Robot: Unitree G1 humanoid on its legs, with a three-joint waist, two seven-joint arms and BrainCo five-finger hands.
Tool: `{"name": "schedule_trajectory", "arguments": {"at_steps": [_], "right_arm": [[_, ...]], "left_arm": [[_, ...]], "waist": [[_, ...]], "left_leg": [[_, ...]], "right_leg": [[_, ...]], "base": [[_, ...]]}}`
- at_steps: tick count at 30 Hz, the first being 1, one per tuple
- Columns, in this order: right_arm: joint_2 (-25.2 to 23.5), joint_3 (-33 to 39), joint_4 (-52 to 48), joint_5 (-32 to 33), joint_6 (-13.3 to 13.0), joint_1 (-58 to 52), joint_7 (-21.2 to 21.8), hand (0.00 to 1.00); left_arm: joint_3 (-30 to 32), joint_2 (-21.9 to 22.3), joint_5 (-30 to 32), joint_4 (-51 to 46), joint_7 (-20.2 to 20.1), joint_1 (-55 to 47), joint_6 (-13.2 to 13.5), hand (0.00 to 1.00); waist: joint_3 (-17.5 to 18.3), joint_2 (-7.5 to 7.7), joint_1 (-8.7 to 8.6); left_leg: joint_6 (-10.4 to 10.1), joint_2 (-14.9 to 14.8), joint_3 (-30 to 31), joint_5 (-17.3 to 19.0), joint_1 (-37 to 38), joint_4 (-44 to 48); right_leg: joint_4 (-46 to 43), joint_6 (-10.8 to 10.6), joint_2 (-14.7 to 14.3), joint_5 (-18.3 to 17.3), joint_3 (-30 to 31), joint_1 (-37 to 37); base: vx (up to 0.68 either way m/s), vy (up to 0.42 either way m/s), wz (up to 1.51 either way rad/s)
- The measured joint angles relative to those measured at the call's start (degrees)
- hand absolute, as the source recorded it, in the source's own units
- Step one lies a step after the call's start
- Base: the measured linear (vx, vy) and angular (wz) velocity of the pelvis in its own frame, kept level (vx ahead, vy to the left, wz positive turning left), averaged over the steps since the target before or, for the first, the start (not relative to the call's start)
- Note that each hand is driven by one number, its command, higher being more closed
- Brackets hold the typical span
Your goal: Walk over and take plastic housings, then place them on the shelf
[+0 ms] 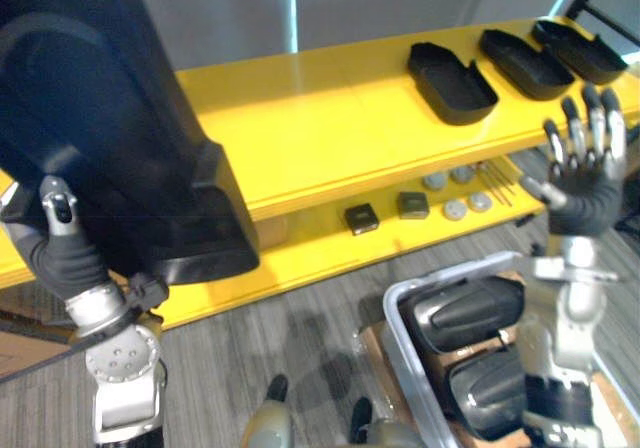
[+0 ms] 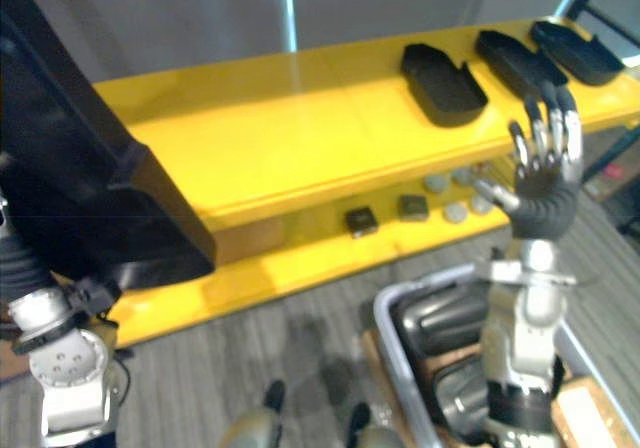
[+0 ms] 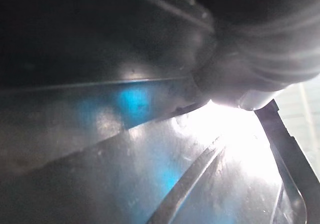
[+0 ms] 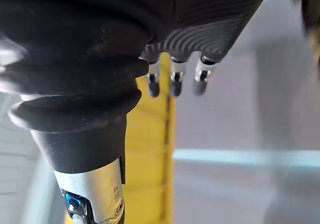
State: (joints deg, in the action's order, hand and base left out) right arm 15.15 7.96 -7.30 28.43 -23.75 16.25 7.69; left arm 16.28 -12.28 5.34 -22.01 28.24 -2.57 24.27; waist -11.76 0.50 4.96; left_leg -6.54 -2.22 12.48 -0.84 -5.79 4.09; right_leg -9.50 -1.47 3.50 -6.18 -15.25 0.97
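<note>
A large black plastic housing (image 1: 110,138) is held up close at the left, in front of the yellow shelf (image 1: 300,108). My left hand (image 1: 62,243) grips its lower edge, thumb on the near face; the other fingers are hidden behind it. The left wrist view shows the housing's glossy inner wall (image 3: 125,134) from very close. Three more black housings (image 1: 452,81) lie in a row on the shelf's top board at the right. My right hand (image 1: 585,183) is raised at the right by the shelf's front edge, open, fingers (image 4: 172,81) straight and holding nothing.
The lower shelf board (image 1: 330,248) carries two small black blocks (image 1: 361,218), grey discs (image 1: 455,208) and thin rods. A white-rimmed bin (image 1: 400,308) on the floor at lower right holds more dark housings (image 1: 470,308). Grey carpet lies before the shelf.
</note>
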Motion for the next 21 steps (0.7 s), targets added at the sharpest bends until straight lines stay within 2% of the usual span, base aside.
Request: {"name": "schedule_trajectory", "arguments": {"at_steps": [2,3,4,5,6,10,12,14,16,20,21], "right_arm": [[-1.1,-2.2,0.8,-1.0,0.0,1.0,-0.4,0.00],[-1.5,-2.9,1.9,-2.3,0.0,1.7,-1.1,0.00],[-1.6,-3.6,2.7,-3.5,0.3,2.2,-2.0,0.00],[-1.6,-4.2,3.5,-4.3,0.7,2.5,-2.7,0.00],[-1.6,-4.6,4.0,-4.9,1.6,2.6,-3.0,0.00],[-2.8,-8.6,7.8,-6.2,3.9,3.3,-2.8,0.00],[-4.2,-9.6,8.8,-6.1,4.1,2.8,-2.8,0.00],[-4.9,-9.9,8.9,-6.2,4.1,1.8,-2.8,0.00],[-4.9,-9.8,9.5,-6.3,4.1,-0.6,-3.3,0.00],[-4.9,-7.6,10.7,-7.2,3.7,-6.3,-6.7,0.00],[-4.9,-5.6,10.6,-8.1,2.9,-9.1,-8.3,0.00]], "left_arm": [[0.0,0.5,0.0,0.3,-0.4,-0.7,-0.7,1.00],[0.1,0.6,-0.1,0.3,-1.1,-1.3,-0.7,1.00],[0.4,0.5,-0.1,0.4,-2.1,-1.8,-0.7,1.00],[0.5,0.5,-0.1,0.7,-2.9,-2.1,-0.7,1.00],[0.6,0.5,-0.4,1.0,-3.9,-2.2,-0.6,1.00],[2.6,0.6,-1.7,1.1,-6.2,-5.5,-0.5,1.00],[3.3,1.1,-2.5,1.1,-7.3,-7.5,-0.6,1.00],[3.2,2.1,-2.5,1.1,-8.1,-8.6,-0.6,1.00],[2.9,2.1,-2.1,1.1,-8.5,-8.8,-0.5,1.00],[1.9,2.1,-2.1,1.2,-8.8,-8.1,-0.5,1.00],[0.5,2.1,-2.1,1.7,-8.9,-7.7,-0.5,1.00]], "waist": [[-0.1,-0.05,0.48],[-0.3,-0.33,0.44],[-0.5,-0.63,0.44],[-0.6,-0.98,0.43],[-0.7,-1.10,0.73],[-0.6,-1.05,2.25],[-0.6,-0.89,2.27],[-0.6,-0.86,1.99],[-0.7,-0.49,0.89],[-0.7,0.35,-1.03],[-0.7,0.28,-1.78]], "left_leg": [[1.0,0.7,-1.0,-1.2,0.8,-1.5],[2.9,-0.1,-4.7,-0.7,0.7,-1.6],[3.5,-0.8,-8.3,-1.2,0.5,-1.5],[3.8,-1.1,-10.0,-2.2,0.6,-1.6],[3.1,-0.7,-9.5,-3.0,0.9,-1.9],[3.6,1.4,-10.0,-4.3,2.3,-4.0],[3.8,1.7,-11.6,-4.2,3.2,-4.4],[4.0,1.9,-13.2,-4.1,3.9,-4.8],[4.0,1.8,-14.6,-4.0,4.5,-4.9],[4.7,2.5,-15.7,-3.4,5.9,-5.4],[5.2,2.7,-15.6,-2.7,5.8,-4.5]], "right_leg": [[-0.6,-0.1,1.3,-1.7,-4.2,2.4],[-1.2,-0.1,2.0,-2.5,-7.2,3.7],[-1.7,-0.2,2.4,-2.9,-9.1,4.6],[-2.3,-0.3,2.9,-3.4,-10.6,5.5],[-3.1,-1.0,3.7,-4.3,-11.5,5.9],[-4.6,-1.6,6.0,-5.5,-10.6,6.1],[-4.1,-1.7,6.5,-5.4,-8.5,6.1],[-3.0,-2.4,6.5,-5.0,-6.6,6.1],[-2.2,-3.4,6.6,-4.3,-5.1,6.1],[-4.1,-3.2,7.4,-4.3,-3.7,5.5],[-8.6,-2.8,7.9,-4.6,-2.9,3.8]], "base": [[0.07,-0.029,1.14],[0.03,0.000,1.34],[0.03,0.017,1.35],[0.04,0.052,1.11],[0.07,0.086,1.01],[0.06,0.097,0.29],[0.03,0.049,-0.43],[0.01,0.025,-0.45],[-0.01,0.011,-0.34],[0.00,0.022,-0.19],[-0.02,0.077,0.04]]}}
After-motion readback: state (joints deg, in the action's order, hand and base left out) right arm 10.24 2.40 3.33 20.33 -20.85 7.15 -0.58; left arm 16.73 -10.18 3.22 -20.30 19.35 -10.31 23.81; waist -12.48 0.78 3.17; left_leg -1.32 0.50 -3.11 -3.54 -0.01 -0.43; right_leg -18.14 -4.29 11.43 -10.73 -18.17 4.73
